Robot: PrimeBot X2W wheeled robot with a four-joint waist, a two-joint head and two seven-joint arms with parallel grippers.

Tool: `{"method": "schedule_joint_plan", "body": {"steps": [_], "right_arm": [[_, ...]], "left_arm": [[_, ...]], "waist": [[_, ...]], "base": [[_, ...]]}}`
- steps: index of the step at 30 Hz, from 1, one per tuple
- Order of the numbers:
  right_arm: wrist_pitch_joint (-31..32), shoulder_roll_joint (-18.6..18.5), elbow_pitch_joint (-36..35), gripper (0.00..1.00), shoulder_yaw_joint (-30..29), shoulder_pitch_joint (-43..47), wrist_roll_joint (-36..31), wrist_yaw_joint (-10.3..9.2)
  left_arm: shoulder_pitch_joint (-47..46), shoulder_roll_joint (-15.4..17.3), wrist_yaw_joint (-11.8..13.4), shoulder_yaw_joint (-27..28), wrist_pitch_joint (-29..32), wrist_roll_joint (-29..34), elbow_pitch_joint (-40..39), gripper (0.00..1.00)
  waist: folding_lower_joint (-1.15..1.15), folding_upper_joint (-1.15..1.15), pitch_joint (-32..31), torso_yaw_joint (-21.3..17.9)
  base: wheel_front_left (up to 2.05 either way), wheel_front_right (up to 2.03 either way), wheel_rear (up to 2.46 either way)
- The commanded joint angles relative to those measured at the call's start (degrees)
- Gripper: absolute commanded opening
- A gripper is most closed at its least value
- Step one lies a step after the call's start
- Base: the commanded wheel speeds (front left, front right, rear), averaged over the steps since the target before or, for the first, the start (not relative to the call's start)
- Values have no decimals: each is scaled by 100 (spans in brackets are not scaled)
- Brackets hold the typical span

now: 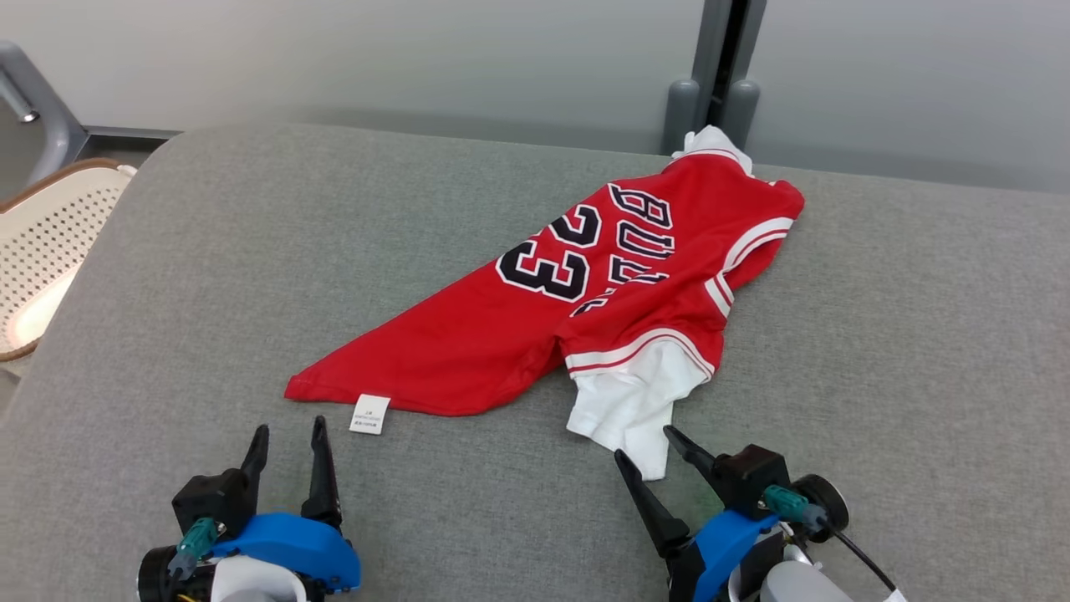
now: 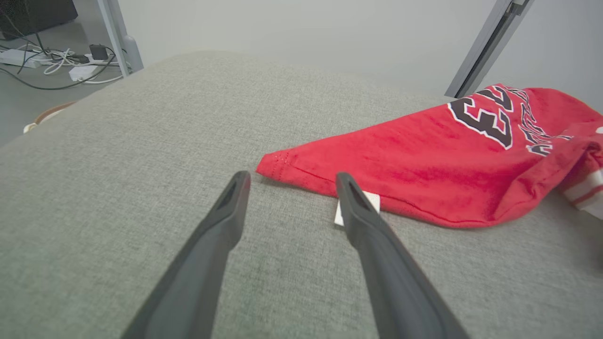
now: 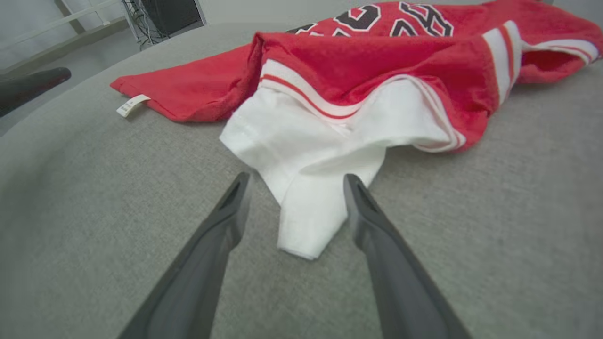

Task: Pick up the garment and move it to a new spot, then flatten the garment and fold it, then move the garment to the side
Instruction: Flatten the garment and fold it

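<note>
Both spread wide, empty: left hand (image 1: 290,425), right hand (image 1: 644,442).

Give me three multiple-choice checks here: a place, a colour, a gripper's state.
1. Where does the white care tag lie?
A. On the grey surface at the red jersey's hem, ahead of the left gripper
B. On the number 23
C. At the collar
2. What colour is the sleeve reaching toward the right gripper?
A. Black
B. White
C. Blue
3. How is the left gripper?
A. Shut on the tag
B. Shut on the hem
C. Open, holding nothing
Key: 1 A, tag beside the hem corner; 2 B, white cloth in the right wrist view; 3 C, its jaws stand apart, nothing between.
</note>
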Motion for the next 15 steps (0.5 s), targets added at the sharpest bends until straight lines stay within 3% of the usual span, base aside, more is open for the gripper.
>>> {"method": "schedule_joint_plan", "body": {"steps": [1,5,6,7,9,10,15], "right_arm": [[-17,-13,129,100,-4,-106,-190,0],[-16,-13,514,100,-100,-140,-554,0],[-15,-18,628,83,-161,-165,-625,-1],[-3,-17,753,57,-213,-195,-688,-1],[-2,-18,885,16,-262,-198,-690,-1],[-2,-17,866,0,-270,-196,-623,-1],[-10,-15,342,0,-499,-83,-35,0]], "left_arm": [[36,-12,-17,-117,-2,-86,-27,100],[108,-10,7,-308,-2,-244,-33,100],[117,-8,20,-341,-3,-263,-34,100],[116,-9,35,-375,-3,-284,-43,100],[116,-11,35,-416,-2,-295,-55,100],[115,-11,31,-425,-2,-288,-75,100],[155,-11,12,-431,-2,-257,-172,100]], "waist": [[0,0,56,107],[0,0,74,204],[0,0,78,218],[0,0,82,230],[0,0,87,240],[0,0,90,236],[0,0,45,75]], "base": [[0,0,0],[0,0,0],[0,0,0],[0,0,0],[0,0,0],[0,0,0],[0,0,0]]}}
